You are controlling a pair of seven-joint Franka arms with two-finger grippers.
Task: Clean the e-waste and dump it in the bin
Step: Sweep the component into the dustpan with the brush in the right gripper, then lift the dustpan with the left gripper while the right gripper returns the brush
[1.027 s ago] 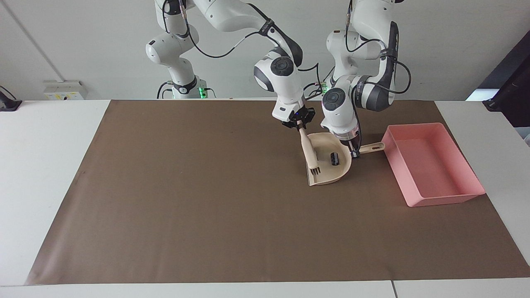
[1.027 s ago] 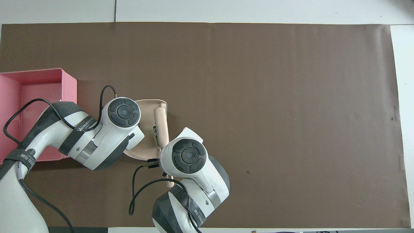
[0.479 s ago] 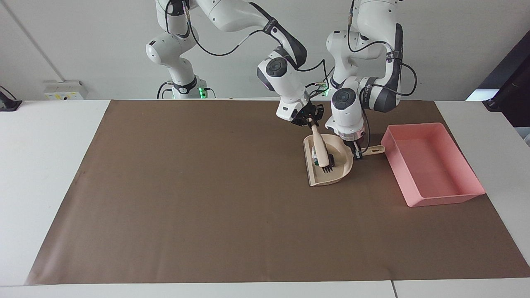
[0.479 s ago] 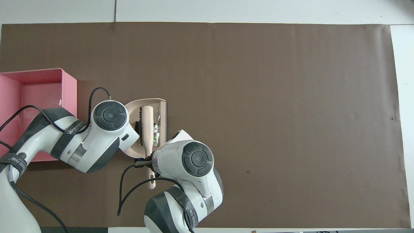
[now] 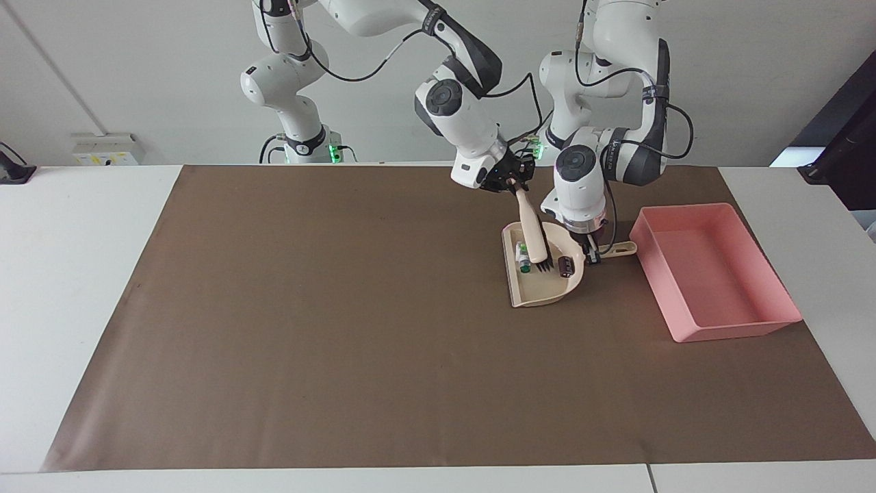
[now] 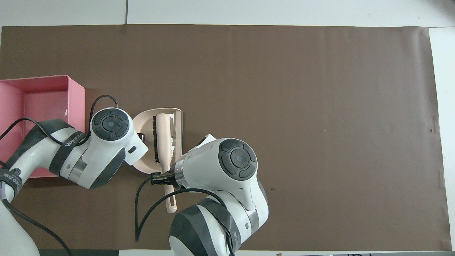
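Note:
The beige dustpan (image 5: 537,293) lies on the brown mat beside the pink bin (image 5: 736,330). In it lie a whitish bit with a green end (image 5: 522,261) and a small black block (image 5: 565,266). My right gripper (image 5: 511,185) is shut on the handle of a beige brush (image 5: 531,233), whose dark bristles hang above the pan's floor between the two bits. My left gripper (image 5: 590,255) is shut on the dustpan's handle (image 5: 618,247). In the overhead view the brush (image 6: 162,140) lies over the dustpan (image 6: 145,120), and the right gripper's fingers show on its handle, while the left gripper is hidden under the arm's wrist.
The brown mat (image 5: 342,308) covers most of the white table. The bin (image 6: 76,96) stands at the left arm's end of the mat and holds nothing that I can see. Both arms crowd the space over the dustpan.
The right gripper has risen and swung the brush across the pan toward the dustpan's handle. The black block has moved deeper into the pan. The whitish bit now shows beside the brush.

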